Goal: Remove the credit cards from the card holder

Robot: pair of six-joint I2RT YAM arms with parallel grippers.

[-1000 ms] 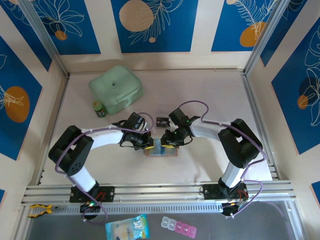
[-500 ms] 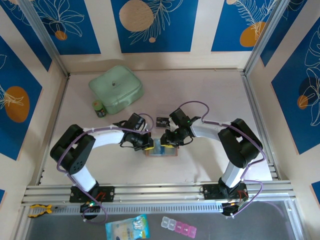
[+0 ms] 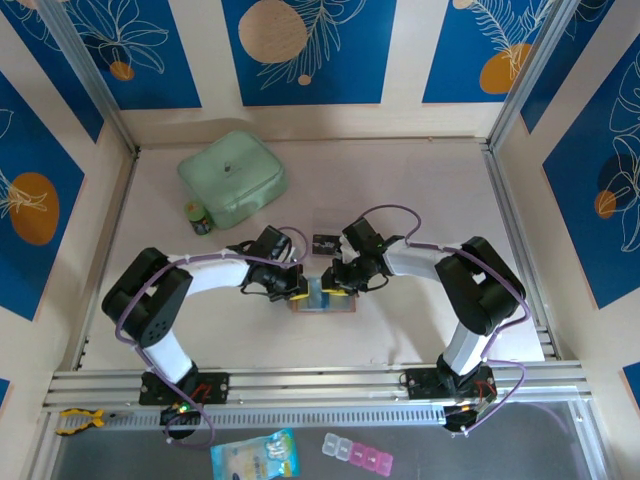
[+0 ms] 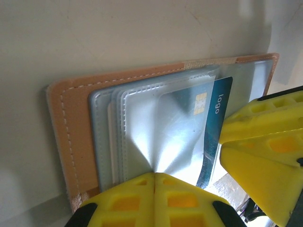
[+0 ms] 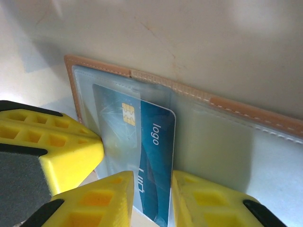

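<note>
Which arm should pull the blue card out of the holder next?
Right. The right tool straddles the exposed end of the credit card; whether it grips is unclear. The left tool pinches the sleeves of the card holder, so it serves better as the anchor.
</note>
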